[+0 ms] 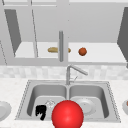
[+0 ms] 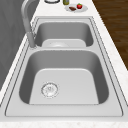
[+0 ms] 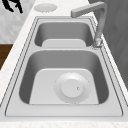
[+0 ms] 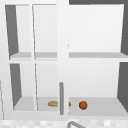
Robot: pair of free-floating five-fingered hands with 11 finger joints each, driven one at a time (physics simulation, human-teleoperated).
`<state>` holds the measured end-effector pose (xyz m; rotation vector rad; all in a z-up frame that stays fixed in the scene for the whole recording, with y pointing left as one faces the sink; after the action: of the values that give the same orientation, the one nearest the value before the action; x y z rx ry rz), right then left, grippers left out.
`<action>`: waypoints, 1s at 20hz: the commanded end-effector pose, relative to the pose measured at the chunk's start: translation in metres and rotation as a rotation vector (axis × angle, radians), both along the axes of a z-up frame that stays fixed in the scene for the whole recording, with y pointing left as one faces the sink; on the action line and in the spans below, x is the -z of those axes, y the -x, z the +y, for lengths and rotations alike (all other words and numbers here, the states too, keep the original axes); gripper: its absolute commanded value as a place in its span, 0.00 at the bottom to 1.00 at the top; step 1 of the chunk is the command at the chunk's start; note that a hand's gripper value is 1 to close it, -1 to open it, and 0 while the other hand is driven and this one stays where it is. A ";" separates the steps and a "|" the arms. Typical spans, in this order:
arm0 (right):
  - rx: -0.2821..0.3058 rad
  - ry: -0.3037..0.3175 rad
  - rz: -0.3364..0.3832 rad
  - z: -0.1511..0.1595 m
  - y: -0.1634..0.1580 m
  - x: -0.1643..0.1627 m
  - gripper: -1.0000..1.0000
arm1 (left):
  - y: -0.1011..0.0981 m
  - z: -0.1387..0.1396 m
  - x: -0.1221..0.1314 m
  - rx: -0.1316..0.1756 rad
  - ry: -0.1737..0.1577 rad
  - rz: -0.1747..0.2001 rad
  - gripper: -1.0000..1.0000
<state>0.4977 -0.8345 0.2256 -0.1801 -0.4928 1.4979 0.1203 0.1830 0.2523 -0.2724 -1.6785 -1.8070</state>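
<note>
Looming nearest: smooth red ball [image 1: 67, 114], low centre in the front view and overlapping the sink's front rim; it looks large, probably because it is close to the camera.
Left hand: black left hand [image 1: 41, 112], just left of the ball and apart from it; fingers hang down loose, grasping nothing, so it is idle in the air.
Left basin: round metal drain strainer [image 2: 50, 89] in the floor.
Right basin: round white plate [image 3: 72, 88], flat on the bottom, so it sits stable.
Sink: double-basin steel sink [image 2: 64, 47]; grey bent-spout faucet [image 1: 72, 71] stands behind the divider, spout turned right.
Counter: pale empty dish [image 3: 45, 7] at the left end; small plate of food [image 2: 76, 8] at the right.
Cabinet: oblong tan bread loaf [image 1: 53, 49] and round orange-red fruit [image 1: 82, 51] on the lowest shelf, well apart.
</note>
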 end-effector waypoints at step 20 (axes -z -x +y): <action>0.058 -0.047 -0.077 0.010 -0.004 -0.021 1.00 | 0.000 0.000 0.000 0.000 0.000 0.000 0.50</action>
<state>0.4884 -0.8350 0.2295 -0.2695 -0.5721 1.4587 0.1203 0.1830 0.2523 -0.2724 -1.6785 -1.8070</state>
